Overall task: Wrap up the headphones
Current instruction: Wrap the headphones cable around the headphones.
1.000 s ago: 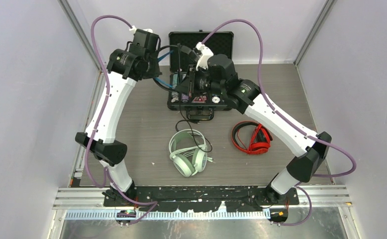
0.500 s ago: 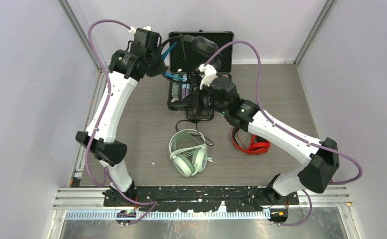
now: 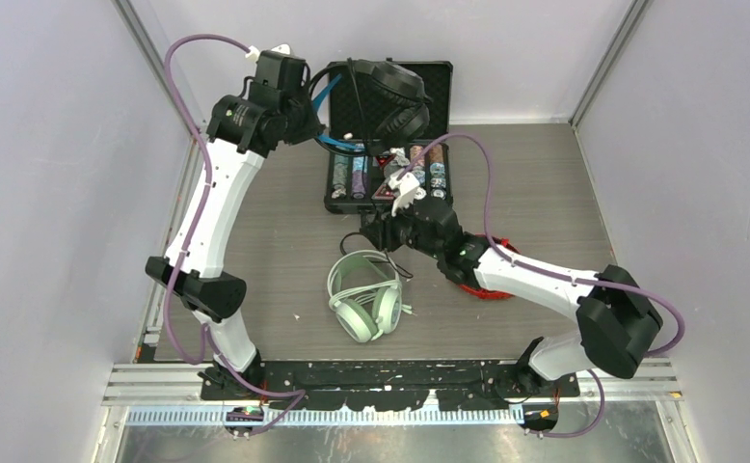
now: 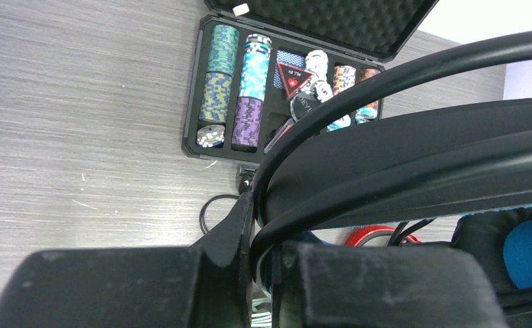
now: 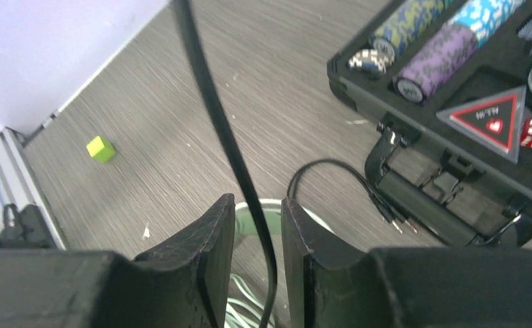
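My left gripper (image 3: 311,108) is raised beside the open case and shut on the headband of the black headphones (image 3: 392,95), which hang in the air over the case lid. In the left wrist view the black band (image 4: 420,164) and a blue ear lining (image 4: 531,253) fill the right side, with the left gripper (image 4: 263,225) clamped on the band. My right gripper (image 3: 371,231) is low over the table and open, and the black cable (image 5: 215,116) runs loose between its fingertips (image 5: 258,205). The mint headphones (image 3: 361,294) lie just below it. The right arm partly covers the red headphones (image 3: 485,289).
An open black case (image 3: 347,204) of poker chips sits at the back middle, its front latch toward the right gripper. The black cable's plug end (image 5: 393,220) lies on the table by the case. A small green cube (image 5: 100,148) rests near the left wall.
The right arm pulled back from the case and dropped low by the mint headphones, its jaws parting. The left arm kept the black headphones up over the case lid.
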